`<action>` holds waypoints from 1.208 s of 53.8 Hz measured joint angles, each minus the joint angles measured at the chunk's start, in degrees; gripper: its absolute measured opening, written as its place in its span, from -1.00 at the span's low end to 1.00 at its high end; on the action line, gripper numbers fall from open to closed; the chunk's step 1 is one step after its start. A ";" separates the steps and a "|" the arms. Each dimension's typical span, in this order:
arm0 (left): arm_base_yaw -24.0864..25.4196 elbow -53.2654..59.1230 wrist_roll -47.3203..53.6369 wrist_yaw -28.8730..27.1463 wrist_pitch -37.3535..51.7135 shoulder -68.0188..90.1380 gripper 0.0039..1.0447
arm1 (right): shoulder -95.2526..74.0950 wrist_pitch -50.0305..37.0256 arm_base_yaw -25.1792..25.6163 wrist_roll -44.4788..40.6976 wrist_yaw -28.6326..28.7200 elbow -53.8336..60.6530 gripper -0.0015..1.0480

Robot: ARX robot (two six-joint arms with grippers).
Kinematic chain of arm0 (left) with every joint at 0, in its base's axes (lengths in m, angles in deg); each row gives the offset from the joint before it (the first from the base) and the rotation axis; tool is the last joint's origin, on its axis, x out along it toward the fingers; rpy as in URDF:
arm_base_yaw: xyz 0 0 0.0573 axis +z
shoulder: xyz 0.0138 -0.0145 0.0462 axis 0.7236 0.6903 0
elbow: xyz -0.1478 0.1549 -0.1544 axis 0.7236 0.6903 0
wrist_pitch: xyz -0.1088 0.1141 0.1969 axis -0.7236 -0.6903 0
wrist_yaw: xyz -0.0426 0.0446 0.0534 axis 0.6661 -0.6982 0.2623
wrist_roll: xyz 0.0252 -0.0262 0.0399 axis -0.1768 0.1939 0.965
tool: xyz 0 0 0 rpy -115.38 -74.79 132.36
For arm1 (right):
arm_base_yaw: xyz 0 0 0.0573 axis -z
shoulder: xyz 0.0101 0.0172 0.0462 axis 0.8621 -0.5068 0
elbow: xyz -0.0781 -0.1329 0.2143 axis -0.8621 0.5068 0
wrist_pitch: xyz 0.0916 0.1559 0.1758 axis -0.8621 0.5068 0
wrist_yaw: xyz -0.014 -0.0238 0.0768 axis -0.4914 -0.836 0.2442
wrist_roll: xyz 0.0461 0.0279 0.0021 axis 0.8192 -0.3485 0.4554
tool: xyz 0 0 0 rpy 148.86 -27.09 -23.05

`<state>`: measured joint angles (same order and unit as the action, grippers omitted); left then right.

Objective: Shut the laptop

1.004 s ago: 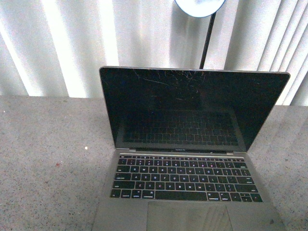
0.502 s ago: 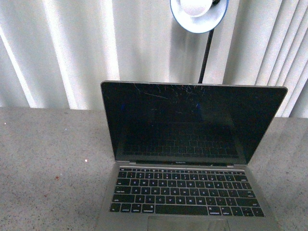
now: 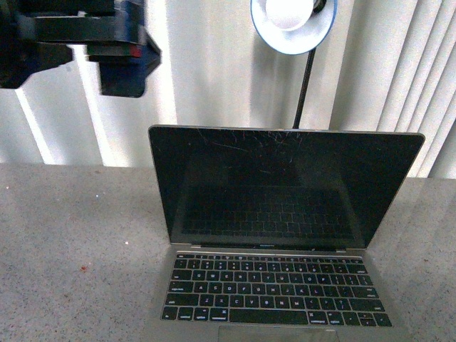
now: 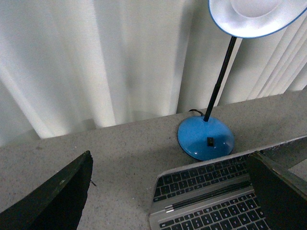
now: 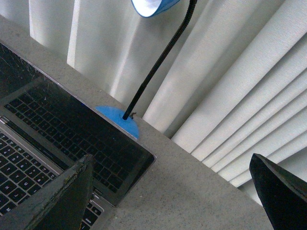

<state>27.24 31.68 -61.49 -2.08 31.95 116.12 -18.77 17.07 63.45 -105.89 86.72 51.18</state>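
My left tool (image 4: pixel 169 154) hangs high, its two dark fingers spread wide with nothing between them. In the front view my left arm (image 3: pixel 107 50) shows above and to the left of the laptop (image 3: pixel 285 214). The lid's top edge (image 3: pixel 285 130) therefore lies below that tool and off to its right, its long axis running side to side across my front. My right tool (image 5: pixel 171 155) is likewise spread wide and empty. Its arm is out of the front view, though its wrist camera looks down on the lid's right corner. I cannot say which tool is nearer. I judge that closing calls for a push from behind the lid, toward me and down, and the raised left one looks better placed for that.

The laptop sits open on the grey speckled surface (image 3: pixel 71 235), straight ahead, keyboard toward me and screen close to upright. It is slim and grey-silver with black keys. Its glossy black screen is scratched near the top and mirrors the keys. A blue desk lamp (image 3: pixel 292 25) stands just behind the lid, before a white pleated curtain (image 3: pixel 199 64).
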 joint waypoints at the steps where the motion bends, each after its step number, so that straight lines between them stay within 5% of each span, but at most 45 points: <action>1: -0.35 -1.09 0.63 -0.50 -0.44 0.85 0.87 | -0.44 0.61 0.00 -0.35 0.28 -0.74 0.86; 13: -3.43 -10.16 7.58 -10.01 -4.42 8.83 0.87 | -3.30 6.38 -0.15 -3.67 4.20 -8.00 0.86; 25: -7.23 -14.80 16.17 -12.44 -4.09 14.95 0.87 | -7.13 12.94 -2.67 -7.67 3.82 -14.21 0.84; 44: -8.74 -21.29 23.28 -13.86 -7.34 20.59 0.82 | -12.66 22.12 -4.98 -16.59 4.87 -22.56 -0.27; 55: -7.91 -21.38 25.73 -12.63 -8.11 21.27 0.16 | -15.96 24.37 -5.31 -20.00 5.73 -24.17 -0.94; 65: -6.91 -22.69 28.44 -9.11 -11.43 21.64 -0.53 | -17.55 25.64 -6.14 -21.16 5.62 -26.43 -0.94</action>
<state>20.33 8.99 -33.05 -11.19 20.52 137.75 -36.32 42.71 57.31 -127.05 92.34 24.76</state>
